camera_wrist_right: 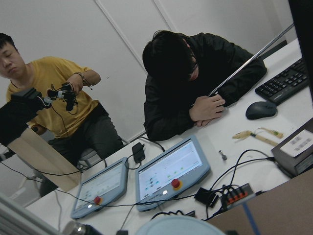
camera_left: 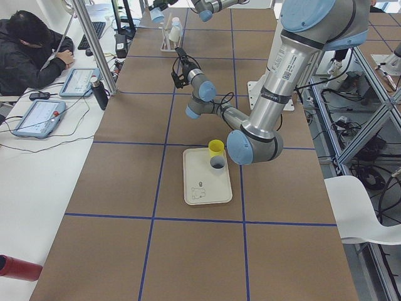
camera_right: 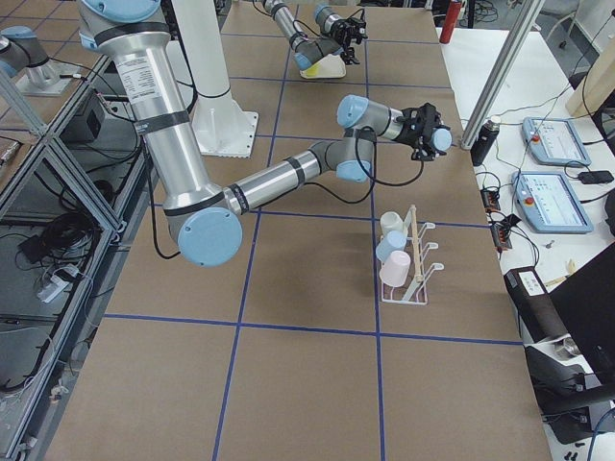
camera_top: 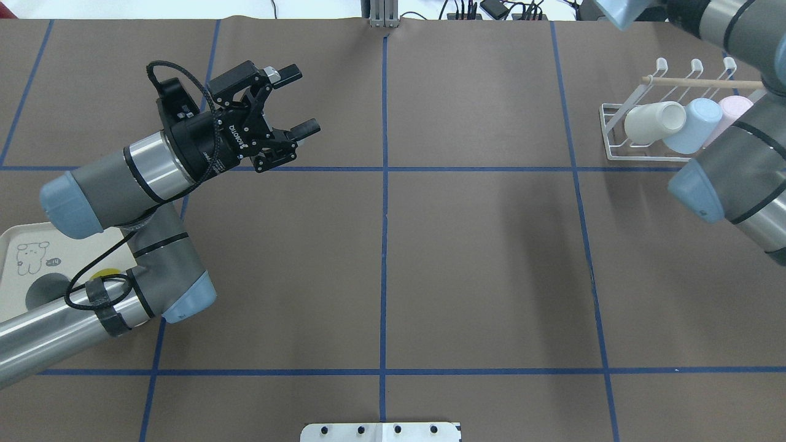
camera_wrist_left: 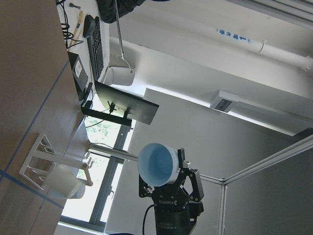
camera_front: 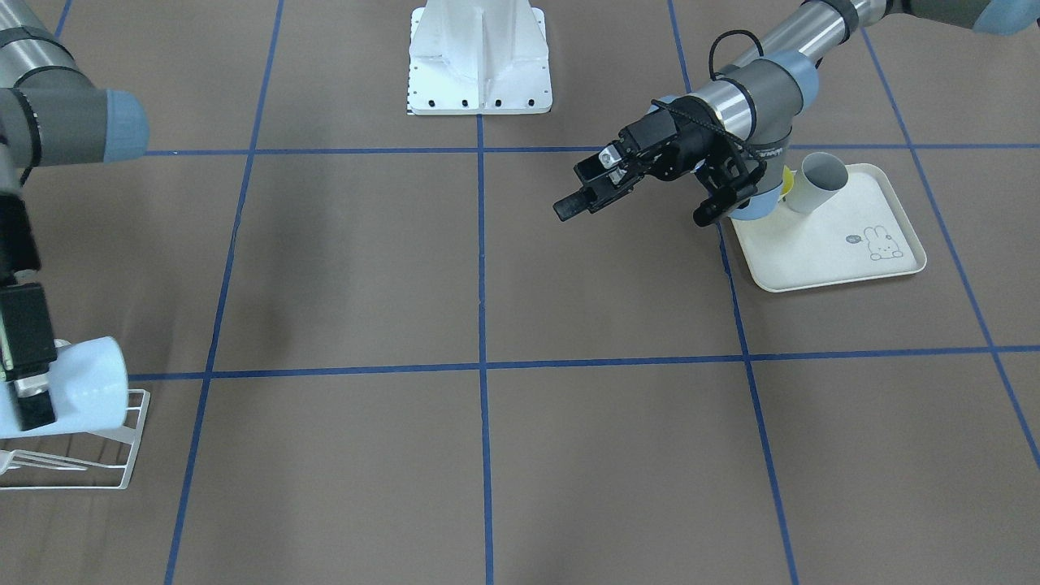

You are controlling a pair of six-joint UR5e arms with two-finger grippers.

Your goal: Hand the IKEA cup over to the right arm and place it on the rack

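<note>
Cup (camera_front: 89, 386), pale blue, was gripped by the right end effector (camera_front: 36, 382), overlapping the white rack (camera_front: 136, 443) in the front view. Overhead, the left end effector (camera_top: 301, 101) stood open and empty above the counter (camera_top: 479, 258); three other cups (camera_top: 654, 123) lay on the rack.

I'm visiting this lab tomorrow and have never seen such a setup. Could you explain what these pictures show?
Two robot arms work at one brown table, each ending in a two-finger gripper. Four pictures come from fixed cameras: one facing the robot across the table, one above and behind it, one at each table end. Two come from wrist cameras. The left gripper is open and empty. The right gripper holds a pale blue cup in the air near the rack, a white wire frame carrying three cups. By the left arm lies a tray with a grey cup and a yellow cup. People sit at a side desk.
</note>
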